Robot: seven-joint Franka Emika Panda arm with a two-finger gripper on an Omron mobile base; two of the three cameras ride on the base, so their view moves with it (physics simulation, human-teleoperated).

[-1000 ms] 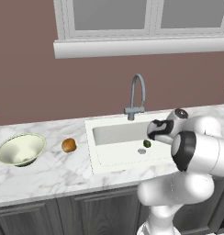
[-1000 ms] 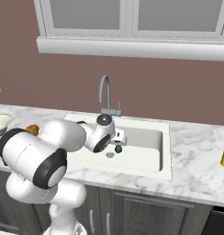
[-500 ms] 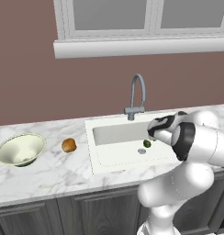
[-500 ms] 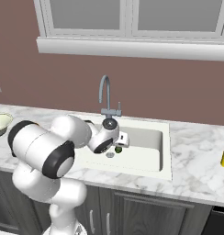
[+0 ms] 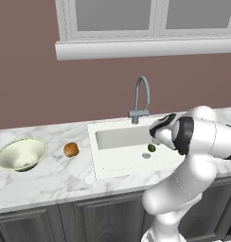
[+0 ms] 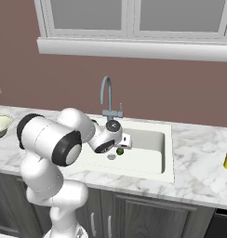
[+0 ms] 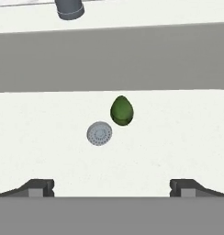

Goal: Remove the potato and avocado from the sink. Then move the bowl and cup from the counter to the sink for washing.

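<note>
— Over the sink (image 5: 131, 166), what's changed?

— I've swung the gripper (image 7: 111, 186) lower toward the avocado (image 7: 121, 110) beside the drain (image 7: 99, 133); fingers spread wide, nothing held.

— And the potato (image 5: 71, 150)?

— Already left of the sink, so avocado next.

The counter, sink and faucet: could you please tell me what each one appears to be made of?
Counter: white marble or a stone look-alike, judging by its grey veins, with a smooth finish. Sink: plain matte white, perhaps ceramic or composite; the render leaves it open. Faucet: grey metal, seemingly brushed, since it shows no bright reflections.
</note>
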